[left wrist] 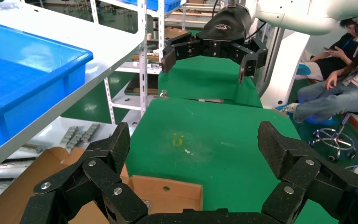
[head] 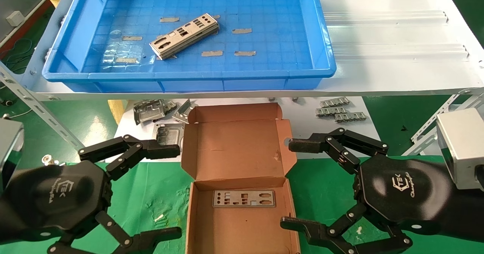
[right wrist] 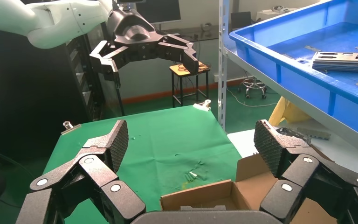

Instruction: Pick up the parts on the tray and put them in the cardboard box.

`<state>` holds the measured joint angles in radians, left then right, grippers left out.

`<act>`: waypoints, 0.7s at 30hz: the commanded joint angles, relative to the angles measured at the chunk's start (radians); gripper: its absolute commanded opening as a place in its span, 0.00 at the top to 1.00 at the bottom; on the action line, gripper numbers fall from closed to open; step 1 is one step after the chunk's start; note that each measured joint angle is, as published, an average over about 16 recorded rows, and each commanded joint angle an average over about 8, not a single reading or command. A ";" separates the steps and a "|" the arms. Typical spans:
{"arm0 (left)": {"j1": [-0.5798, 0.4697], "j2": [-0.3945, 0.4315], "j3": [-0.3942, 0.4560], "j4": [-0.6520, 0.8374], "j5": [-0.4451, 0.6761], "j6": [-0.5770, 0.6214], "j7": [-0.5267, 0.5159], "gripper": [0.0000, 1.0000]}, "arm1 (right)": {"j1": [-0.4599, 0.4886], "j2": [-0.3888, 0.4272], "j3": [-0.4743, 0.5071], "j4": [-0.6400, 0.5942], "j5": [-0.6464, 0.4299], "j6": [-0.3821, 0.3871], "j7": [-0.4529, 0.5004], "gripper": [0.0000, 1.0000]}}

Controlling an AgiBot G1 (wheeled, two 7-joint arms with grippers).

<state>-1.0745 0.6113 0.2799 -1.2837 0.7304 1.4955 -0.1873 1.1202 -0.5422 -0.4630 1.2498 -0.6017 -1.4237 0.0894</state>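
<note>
Both the left gripper (head: 166, 191) and the right gripper (head: 293, 184) hover released beside the cardboard box (head: 234, 148), which holds one plate. The remaining parts (head: 185, 36) lie stacked mid-floor in the tray (head: 189, 82); grip one plate by its long edges.

A white shelf (head: 378, 38) carries the tray (head: 325, 50) — nothing else rests on it. Below the tray, a green-covered table (head: 151, 193) holds the cardboard box (head: 234, 148), lid open. Behind the box on a white lower board (head: 302, 118) lie stamped metal frames (head: 149, 110) and ridged strips (head: 340, 110) — frames left of the box, strips right.
</note>
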 commanded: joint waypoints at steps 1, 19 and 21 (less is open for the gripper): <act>0.000 0.000 0.000 0.000 0.000 0.000 0.000 0.00 | 0.000 0.000 0.000 0.000 0.000 0.000 0.000 0.00; 0.000 0.000 0.000 0.000 0.000 0.000 0.000 0.00 | 0.000 0.000 0.000 0.000 0.000 0.000 0.000 0.00; 0.000 0.000 0.000 0.000 0.000 0.000 0.000 0.00 | 0.000 0.000 0.000 0.000 0.000 0.000 0.000 0.00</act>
<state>-1.0749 0.6114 0.2799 -1.2833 0.7304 1.4955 -0.1874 1.1202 -0.5422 -0.4630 1.2498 -0.6017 -1.4237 0.0894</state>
